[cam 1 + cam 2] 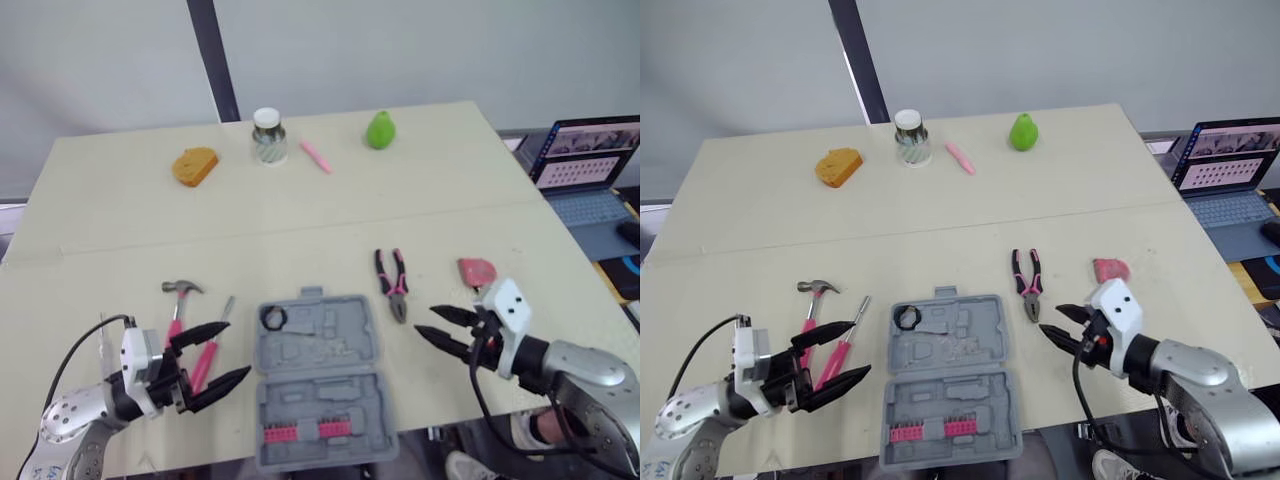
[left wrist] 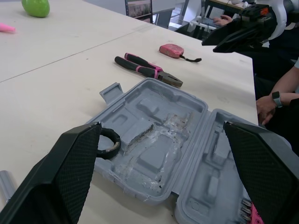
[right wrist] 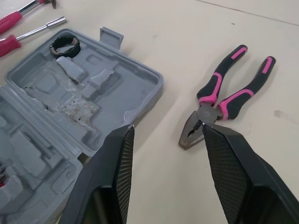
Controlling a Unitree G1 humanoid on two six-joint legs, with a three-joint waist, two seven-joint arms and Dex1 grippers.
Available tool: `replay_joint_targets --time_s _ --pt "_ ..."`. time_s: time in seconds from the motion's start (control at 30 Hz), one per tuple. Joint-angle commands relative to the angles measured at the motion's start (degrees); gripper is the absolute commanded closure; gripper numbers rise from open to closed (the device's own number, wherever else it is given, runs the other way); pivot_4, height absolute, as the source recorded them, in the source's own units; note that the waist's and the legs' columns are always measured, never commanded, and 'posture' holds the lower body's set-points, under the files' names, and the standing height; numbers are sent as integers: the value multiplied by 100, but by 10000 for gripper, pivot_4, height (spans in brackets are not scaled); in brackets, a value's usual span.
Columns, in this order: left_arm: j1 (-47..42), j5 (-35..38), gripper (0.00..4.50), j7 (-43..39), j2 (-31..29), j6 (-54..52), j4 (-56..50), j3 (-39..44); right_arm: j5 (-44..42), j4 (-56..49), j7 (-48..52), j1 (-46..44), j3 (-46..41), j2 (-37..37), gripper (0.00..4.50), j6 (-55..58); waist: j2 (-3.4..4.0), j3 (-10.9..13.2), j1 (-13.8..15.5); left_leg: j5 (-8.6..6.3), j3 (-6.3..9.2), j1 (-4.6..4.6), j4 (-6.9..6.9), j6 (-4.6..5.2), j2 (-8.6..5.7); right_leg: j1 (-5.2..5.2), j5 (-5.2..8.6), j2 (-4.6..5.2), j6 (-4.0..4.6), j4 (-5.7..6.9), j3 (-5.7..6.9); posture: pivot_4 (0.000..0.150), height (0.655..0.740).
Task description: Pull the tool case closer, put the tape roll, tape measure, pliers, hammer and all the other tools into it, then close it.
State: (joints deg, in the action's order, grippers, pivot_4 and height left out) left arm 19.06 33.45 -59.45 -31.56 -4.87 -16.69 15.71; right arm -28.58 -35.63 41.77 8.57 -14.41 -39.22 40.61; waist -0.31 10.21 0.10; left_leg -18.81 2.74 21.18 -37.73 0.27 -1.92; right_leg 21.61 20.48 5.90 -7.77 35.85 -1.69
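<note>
Gaping wide, right gripper [image 1: 426, 321] near pliers [image 1: 393, 285] (empty), left gripper [image 1: 238, 349] empty.

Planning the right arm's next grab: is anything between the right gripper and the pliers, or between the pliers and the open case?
Nothing visible does. The open right gripper hovers beside the pliers, and only bare table separates the pliers from the tool case. The tape measure lies on their other side, off that path.
</note>
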Motion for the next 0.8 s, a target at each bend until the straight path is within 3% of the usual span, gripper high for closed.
replay_joint_targets --time_s 0.03,0.3,0.7,0.8 --pt "144 60 0 -44 -58 38 -141 86 -37 -134 141 176 -267 -108 20681 -346 0 0 -2 0 2 1 0 0 0 0 0 0 0 -1 -1 1500 7159" --pt "662 186 0 14 -52 28 -321 444 -22 -18 821 856 -577 -718 20681 -776 -3 -1 -7 -3 1 1 -1 2 1 -3 0 1 0 -5 -3 1500 7159" --pt "1029 118 0 -40 36 304 -323 519 -322 208 1061 990 -649 -832 20681 -625 -4 -2 0 -7 13 5 -2 4 -4 -19 0 6 0 -17 2 1500 7159" --pt "1021 124 0 -50 26 344 -294 512 -363 230 1100 1056 -720 -816 20681 -649 12 1 -48 20 168 17 18 33 -98 -131 6 81 7 -43 292 1500 7159"
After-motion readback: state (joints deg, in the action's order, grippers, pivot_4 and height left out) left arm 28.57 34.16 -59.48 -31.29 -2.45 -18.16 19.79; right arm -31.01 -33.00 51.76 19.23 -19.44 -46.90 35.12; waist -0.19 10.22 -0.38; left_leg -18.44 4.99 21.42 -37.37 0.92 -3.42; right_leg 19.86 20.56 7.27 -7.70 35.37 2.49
